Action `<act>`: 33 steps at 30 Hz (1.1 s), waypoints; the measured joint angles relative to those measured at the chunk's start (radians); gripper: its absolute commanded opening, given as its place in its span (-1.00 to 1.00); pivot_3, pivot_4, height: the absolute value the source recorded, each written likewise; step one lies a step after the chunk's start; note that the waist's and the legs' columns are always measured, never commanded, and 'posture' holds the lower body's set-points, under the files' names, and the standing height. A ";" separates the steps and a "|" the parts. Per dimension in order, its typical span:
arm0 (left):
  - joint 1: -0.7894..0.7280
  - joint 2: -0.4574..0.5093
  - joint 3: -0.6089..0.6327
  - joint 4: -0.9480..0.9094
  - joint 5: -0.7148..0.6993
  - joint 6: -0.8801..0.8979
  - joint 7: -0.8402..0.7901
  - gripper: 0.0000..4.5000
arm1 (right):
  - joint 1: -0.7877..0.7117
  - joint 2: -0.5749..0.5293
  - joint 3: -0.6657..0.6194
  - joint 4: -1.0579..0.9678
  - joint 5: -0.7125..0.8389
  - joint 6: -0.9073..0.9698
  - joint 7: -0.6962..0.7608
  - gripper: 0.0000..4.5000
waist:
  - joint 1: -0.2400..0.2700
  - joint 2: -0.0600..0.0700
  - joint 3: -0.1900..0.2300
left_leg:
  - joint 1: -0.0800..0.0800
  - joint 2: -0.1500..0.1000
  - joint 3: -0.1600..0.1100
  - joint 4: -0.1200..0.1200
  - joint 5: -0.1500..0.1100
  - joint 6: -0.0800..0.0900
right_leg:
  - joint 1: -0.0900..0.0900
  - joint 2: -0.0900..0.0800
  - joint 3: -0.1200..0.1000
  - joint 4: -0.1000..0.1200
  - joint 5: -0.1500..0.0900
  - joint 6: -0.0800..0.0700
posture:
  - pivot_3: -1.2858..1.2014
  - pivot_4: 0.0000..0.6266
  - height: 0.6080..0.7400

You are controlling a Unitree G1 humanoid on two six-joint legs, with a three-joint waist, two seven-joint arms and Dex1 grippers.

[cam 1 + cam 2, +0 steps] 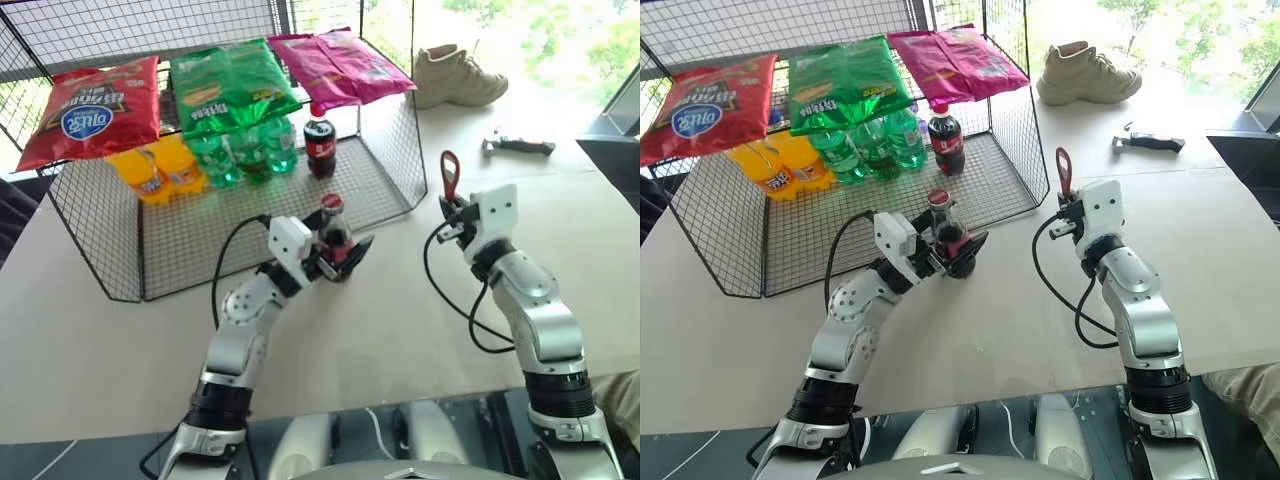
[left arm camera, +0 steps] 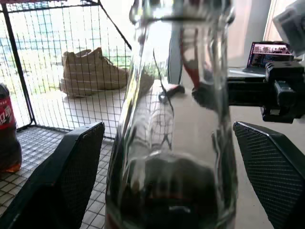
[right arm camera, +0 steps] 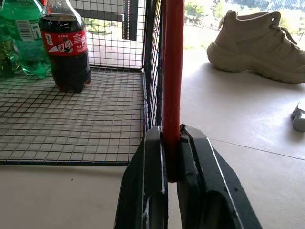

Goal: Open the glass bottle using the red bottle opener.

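Starting at the left, we see a black wire rack [image 1: 395, 160] standing on the pale table [image 1: 380, 330], with a red snack bag [image 1: 92, 108], a green snack bag [image 1: 232, 88] and a pink snack bag [image 1: 340, 65] lying across its top. Under them, on the mesh floor of the rack, stand orange soda bottles [image 1: 158, 170], green soda bottles [image 1: 245, 150] and a plastic cola bottle [image 1: 320, 146] with a red screw cap. Just in front of the rack's open side, the glass bottle [image 1: 334, 234] stands upright on the table, dark liquid in its lower part and a red band around it. Our left claw [image 1: 338, 256] sits around the bottle's middle with its two black fingers [image 2: 62, 176] spread wide, one on either side of the glass and clear of it in the left wrist view, so it has no hold on the bottle. Further right, our right claw [image 1: 452, 214] is clamped tight on the handle of the red bottle opener [image 1: 450, 175], which stands upright above the fingers with its ring-shaped head on top, well apart from the bottle. Beyond it, near the far edge of the table, rest a beige shoe [image 1: 455, 76] and a small dark tool [image 1: 517, 146].
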 measured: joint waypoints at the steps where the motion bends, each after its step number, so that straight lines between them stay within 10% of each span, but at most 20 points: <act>1: 0.000 0.000 0.000 -0.007 -0.005 0.000 0.000 0.98 | 0.000 0.001 0.000 0.000 -0.001 -0.003 0.000 -1.00 | 0.000 0.000 0.000 | 0.000 0.000 0.000 0.001 0.000 0.000 | 0.000 0.000 0.000 0.000 0.000 0.000 | 0.03 -0.52 1.00; 24: -0.007 0.006 0.000 -0.027 -0.006 -0.009 0.014 0.98 | 0.000 0.020 0.018 0.018 -0.014 -0.020 0.008 -1.00 | -0.001 0.000 0.000 | 0.000 0.000 0.000 0.002 0.000 0.000 | 0.000 0.001 0.000 0.002 0.000 0.000 | 0.03 -0.52 1.00; 31: -0.009 0.003 0.002 -0.021 0.004 -0.032 0.012 -0.11 | 0.000 0.025 0.022 0.018 -0.020 -0.021 0.009 -1.00 | 0.000 0.000 0.000 | 0.000 0.000 0.000 0.002 0.000 0.000 | 0.000 0.000 0.000 0.002 0.000 0.000 | 0.03 -0.52 1.00; 33: -0.009 0.001 0.000 -0.021 0.004 -0.036 0.011 -0.12 | 0.000 0.024 0.025 0.018 -0.022 -0.027 0.010 -1.00 | 0.000 0.000 0.000 | 0.000 0.000 0.000 0.002 0.000 0.000 | 0.000 0.000 0.000 0.002 0.000 0.000 | 0.03 -0.52 1.00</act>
